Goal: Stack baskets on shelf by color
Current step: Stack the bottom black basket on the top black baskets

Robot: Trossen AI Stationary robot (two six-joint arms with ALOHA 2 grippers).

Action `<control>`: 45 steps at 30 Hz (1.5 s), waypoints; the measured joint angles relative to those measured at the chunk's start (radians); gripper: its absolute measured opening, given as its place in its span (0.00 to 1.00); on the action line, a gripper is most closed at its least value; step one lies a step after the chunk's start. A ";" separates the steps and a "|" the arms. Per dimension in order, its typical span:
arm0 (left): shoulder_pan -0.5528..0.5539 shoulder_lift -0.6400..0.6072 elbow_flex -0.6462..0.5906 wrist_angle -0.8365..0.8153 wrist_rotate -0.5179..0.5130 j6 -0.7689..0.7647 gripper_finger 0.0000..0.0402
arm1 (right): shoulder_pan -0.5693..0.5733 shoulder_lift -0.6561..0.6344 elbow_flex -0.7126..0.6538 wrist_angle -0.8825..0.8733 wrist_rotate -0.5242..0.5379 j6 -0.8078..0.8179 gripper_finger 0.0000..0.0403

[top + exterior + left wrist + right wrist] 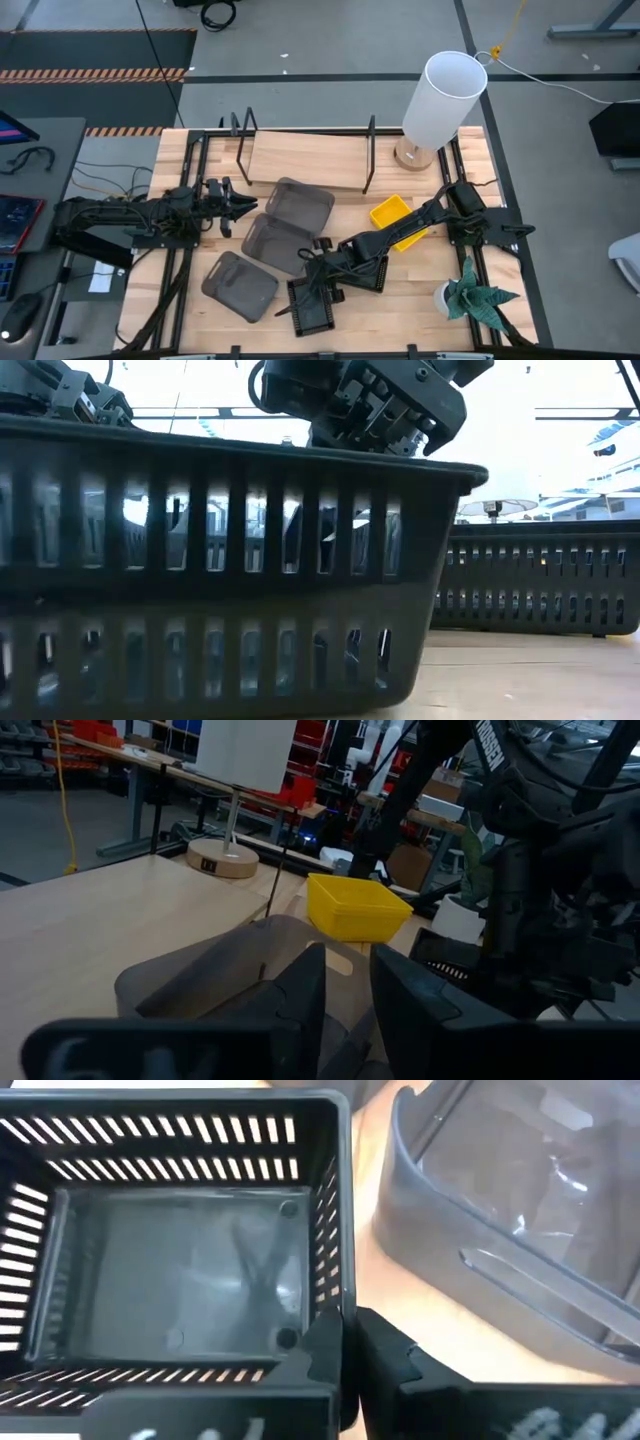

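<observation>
The right hand (350,1342) is down at the near middle of the counter (420,290), and its two fingers are pinched tight on the thin slatted wall of a black basket (315,305). One finger is inside the basket and one is outside, right by a corner. The left hand (232,204) waits at the left side of the counter, next to the far grey basket (300,203); its fingers are a little apart and I see nothing held between them. Two more grey baskets (278,243) lie close by, one in the middle and one nearer and more to the left. A yellow basket (392,214) sits on the right, near the white lamp (442,100). The shelf (305,160) is at the far side of the counter, and nothing is on it yet. The black basket looks light and stiff, made of hard plastic with lots of slots. The wall is thin and smooth, so I think it could slip or tip when it goes up. Holding it by the rim near a corner seems a good place, since the rim is the strongest part.
</observation>
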 joint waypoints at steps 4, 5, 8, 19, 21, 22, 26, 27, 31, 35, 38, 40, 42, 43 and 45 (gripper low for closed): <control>0.000 0.000 0.000 0.000 0.000 0.000 0.22 | 0.001 0.000 0.000 0.000 -0.004 0.050 0.06; 0.000 0.000 0.000 0.000 0.000 0.001 0.22 | 0.001 -0.003 0.000 -0.002 -0.006 0.061 0.06; 0.000 0.000 0.000 0.000 0.000 0.000 0.21 | 0.001 -0.015 0.000 -0.006 -0.014 0.064 0.04; 0.000 0.000 0.000 0.000 0.000 0.000 0.22 | -0.012 -0.165 0.000 -0.030 -0.019 0.028 0.03; 0.000 0.000 0.000 0.000 0.000 0.001 0.23 | -0.017 -0.202 0.000 -0.052 -0.019 -0.001 0.03; 0.000 0.000 0.000 0.000 0.000 0.000 0.23 | -0.019 -0.222 0.000 -0.065 -0.019 -0.022 0.03; 0.000 0.000 0.000 0.000 0.000 0.000 0.23 | -0.032 -0.308 0.000 -0.136 -0.019 -0.114 0.03; 0.000 0.000 0.000 0.000 0.000 0.000 0.23 | -0.037 -0.330 0.000 -0.157 -0.020 -0.132 0.03; 0.000 0.000 0.000 0.000 0.000 0.000 0.23 | -0.064 -0.410 0.000 -0.257 -0.053 -0.226 0.03; 0.000 0.000 0.000 0.000 0.000 0.000 0.22 | -0.095 -0.474 0.000 -0.390 -0.090 -0.356 0.03; 0.000 0.000 0.000 0.000 0.000 0.000 0.21 | -0.119 -0.497 0.000 -0.503 -0.098 -0.497 0.03; 0.000 0.000 0.000 0.000 0.000 0.000 0.21 | -0.134 -0.499 0.000 -0.575 -0.098 -0.606 0.03; 0.000 0.000 0.000 0.000 0.000 0.000 0.22 | -0.144 -0.497 0.000 -0.639 -0.100 -0.714 0.03; 0.000 0.000 0.000 0.000 0.000 0.000 0.22 | -0.148 -0.494 0.000 -0.661 -0.108 -0.763 0.03; 0.000 0.000 0.000 0.000 0.000 0.000 0.23 | -0.149 -0.491 0.000 -0.691 -0.136 -0.845 0.03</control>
